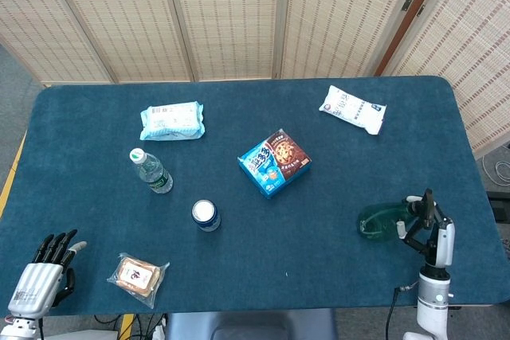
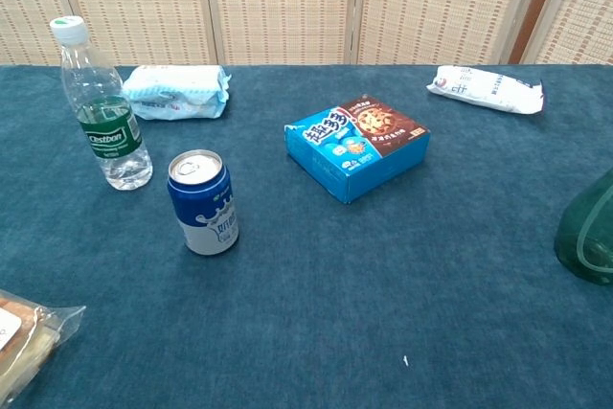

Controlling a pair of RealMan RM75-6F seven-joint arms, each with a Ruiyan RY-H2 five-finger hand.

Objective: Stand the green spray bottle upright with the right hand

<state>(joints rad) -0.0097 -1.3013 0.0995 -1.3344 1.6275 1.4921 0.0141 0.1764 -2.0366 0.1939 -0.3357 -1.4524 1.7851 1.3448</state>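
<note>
The green spray bottle [image 1: 378, 219] stands upright near the table's front right; the chest view shows only part of the bottle [image 2: 586, 239] at the right edge. My right hand [image 1: 431, 228] stands just right of the bottle's spray head, by the front right edge, fingers pointing up and apart. I cannot tell whether they touch the spray head; nothing is plainly gripped. My left hand [image 1: 41, 275] hovers off the front left corner with fingers spread, holding nothing.
On the blue table [image 1: 335, 157] are a blue cookie box [image 1: 273, 162], a blue can [image 1: 205, 215], a water bottle [image 1: 151, 170], a wipes pack [image 1: 172, 120], a white pouch [image 1: 352, 108] and a wrapped snack [image 1: 138, 276].
</note>
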